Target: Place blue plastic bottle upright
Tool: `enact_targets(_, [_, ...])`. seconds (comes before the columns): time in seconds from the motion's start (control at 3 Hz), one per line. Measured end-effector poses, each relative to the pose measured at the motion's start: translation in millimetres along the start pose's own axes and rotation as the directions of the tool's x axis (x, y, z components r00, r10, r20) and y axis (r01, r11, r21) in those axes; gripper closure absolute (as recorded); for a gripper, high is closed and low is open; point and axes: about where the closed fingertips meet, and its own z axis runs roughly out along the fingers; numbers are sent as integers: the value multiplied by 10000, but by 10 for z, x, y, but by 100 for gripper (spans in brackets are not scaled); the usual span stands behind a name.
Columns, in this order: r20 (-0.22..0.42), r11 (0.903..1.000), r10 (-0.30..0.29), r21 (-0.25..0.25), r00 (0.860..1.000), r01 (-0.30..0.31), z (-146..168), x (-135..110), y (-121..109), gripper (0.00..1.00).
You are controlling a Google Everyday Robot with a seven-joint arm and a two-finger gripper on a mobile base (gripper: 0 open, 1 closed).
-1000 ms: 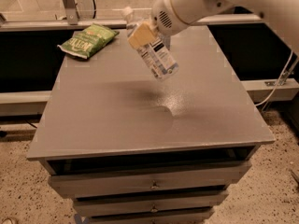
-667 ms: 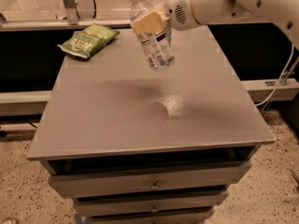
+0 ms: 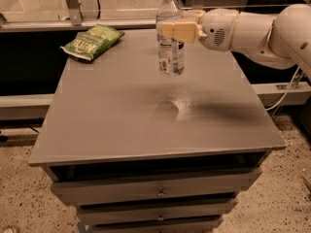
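Observation:
The blue plastic bottle [image 3: 170, 50] is a small clear bottle with a white cap and a white-and-blue label. It hangs upright above the far middle of the grey table [image 3: 112, 120], its base off the surface. My gripper [image 3: 176, 30] comes in from the right on a white arm [image 3: 257, 30]. Its tan fingers [image 3: 171, 31] are shut on the bottle's upper body, just below the shoulder. The bottle's shadow falls on the table in front of it.
A green chip bag [image 3: 92, 41] lies at the table's far left corner. The table has drawers [image 3: 158, 193] below its front edge. A white cable [image 3: 286, 93] hangs at the right. A pale ledge runs behind the table.
The bottle has swung from tilted to upright in my grip. The gripper has moved right, and the arm has swung lower.

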Motion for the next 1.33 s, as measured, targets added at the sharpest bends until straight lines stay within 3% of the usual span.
enact_targets(0.33, [1174,9871,-1037,-1096,9877,1166,26,-55,261,100])
enact_targets(0.67, [1967,9543,-2145,-1666,9567,2482,34,-25,475,100])
enact_targets(1.0, [2335,9278,-2595,-2091,9371,3090,53,119,637,100])
enact_targets(1.33, [2146,9195,-2485,-2543,9445,2997,81,396,737,100])
